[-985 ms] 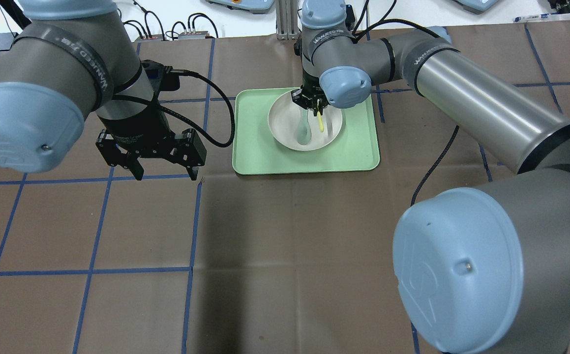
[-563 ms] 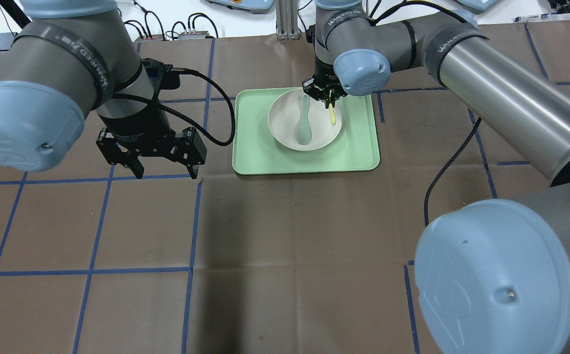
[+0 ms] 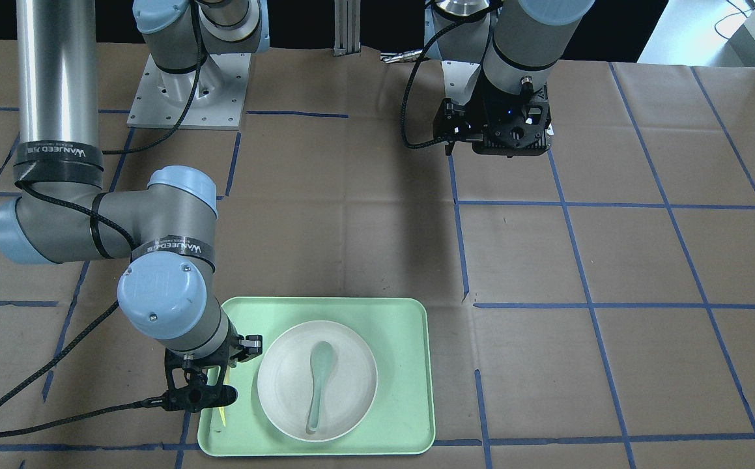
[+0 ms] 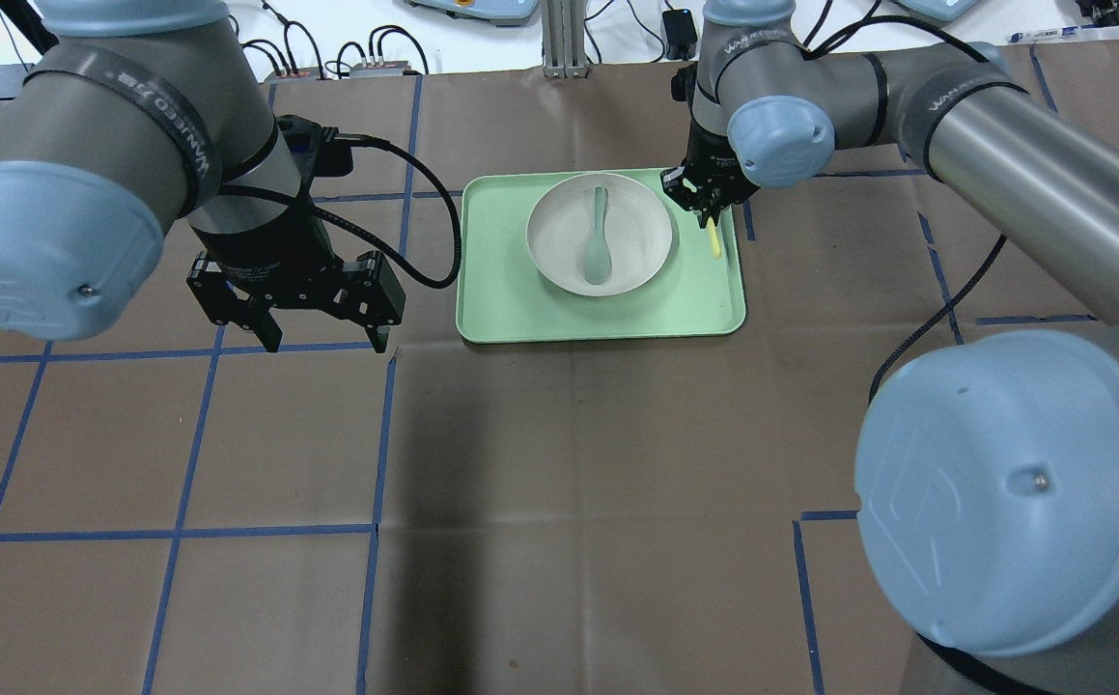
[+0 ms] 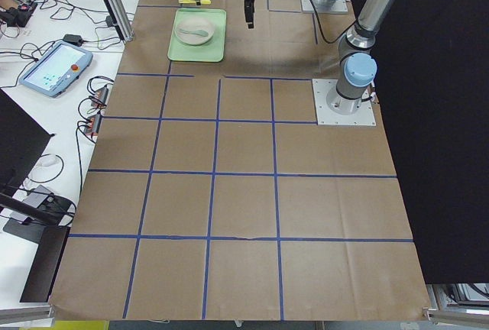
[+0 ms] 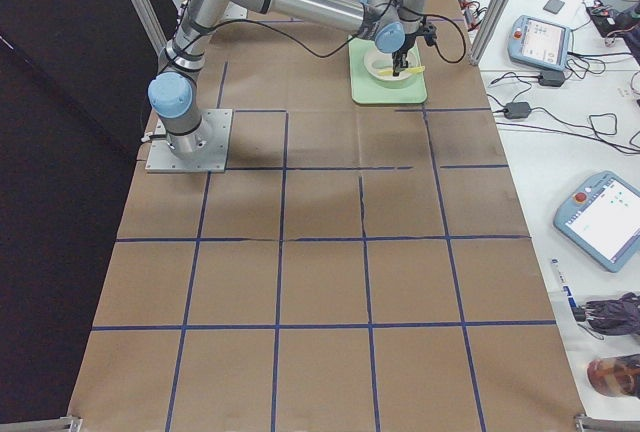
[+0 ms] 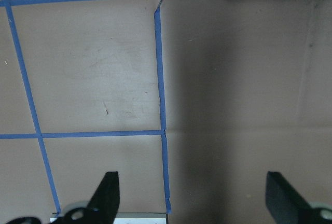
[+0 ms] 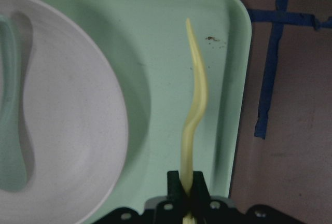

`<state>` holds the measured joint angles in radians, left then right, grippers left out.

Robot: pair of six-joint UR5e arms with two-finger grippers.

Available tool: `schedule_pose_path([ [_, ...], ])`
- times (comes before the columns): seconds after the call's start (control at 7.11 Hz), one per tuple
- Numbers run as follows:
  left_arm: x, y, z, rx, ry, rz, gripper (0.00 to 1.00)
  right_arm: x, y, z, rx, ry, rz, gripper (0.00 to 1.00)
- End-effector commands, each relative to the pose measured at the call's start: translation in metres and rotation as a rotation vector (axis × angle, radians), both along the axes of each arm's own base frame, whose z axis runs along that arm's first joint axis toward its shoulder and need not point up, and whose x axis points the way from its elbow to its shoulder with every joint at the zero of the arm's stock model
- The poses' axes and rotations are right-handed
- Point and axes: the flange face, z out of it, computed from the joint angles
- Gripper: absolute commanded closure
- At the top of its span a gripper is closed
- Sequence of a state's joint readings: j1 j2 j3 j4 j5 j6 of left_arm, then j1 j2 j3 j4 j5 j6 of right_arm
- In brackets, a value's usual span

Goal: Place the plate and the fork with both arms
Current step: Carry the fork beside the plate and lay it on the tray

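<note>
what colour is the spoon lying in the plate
The spoon is pale blue-green, clearest in the front-facing view.

Tray (image 4: 520,309) centre taken by plate (image 4: 638,241) and spoon (image 4: 598,246), fork (image 4: 713,241) hanging over narrow strip by right rim, bare table (image 4: 569,483) surrounding.

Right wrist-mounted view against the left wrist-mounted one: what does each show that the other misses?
Only the right wrist view: the right gripper shut on the fork, over the tray beside the plate, which holds the spoon. Only the left wrist view: the left gripper open above the table paper. Both: a corner of the tray, the paper, blue tape.
</note>
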<state>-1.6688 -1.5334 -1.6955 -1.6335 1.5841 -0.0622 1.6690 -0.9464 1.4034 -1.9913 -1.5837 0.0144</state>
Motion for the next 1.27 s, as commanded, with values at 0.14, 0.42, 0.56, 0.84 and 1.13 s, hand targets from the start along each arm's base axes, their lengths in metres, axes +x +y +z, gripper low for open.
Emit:
schedule_pose_path([
  [0.14,0.0,0.001,0.001,-0.003,0.0,0.0,0.0,0.003,-0.002,-0.043,0.027,-0.003,0.005,0.96],
  [0.42,0.0,-0.001,0.002,-0.004,0.0,0.0,0.0,0.003,-0.002,-0.044,0.027,-0.003,0.002,0.77],
  [0.56,0.001,-0.001,0.002,-0.006,0.0,0.002,0.0,0.003,-0.004,-0.039,0.017,0.0,0.002,0.42],
  [0.84,0.0,0.0,0.002,-0.004,0.0,0.0,0.0,-0.002,-0.006,-0.018,-0.012,-0.003,-0.002,0.0],
  [1.13,0.0,0.0,0.002,-0.006,0.0,0.0,0.0,-0.008,0.013,0.053,-0.03,-0.001,0.007,0.0],
])
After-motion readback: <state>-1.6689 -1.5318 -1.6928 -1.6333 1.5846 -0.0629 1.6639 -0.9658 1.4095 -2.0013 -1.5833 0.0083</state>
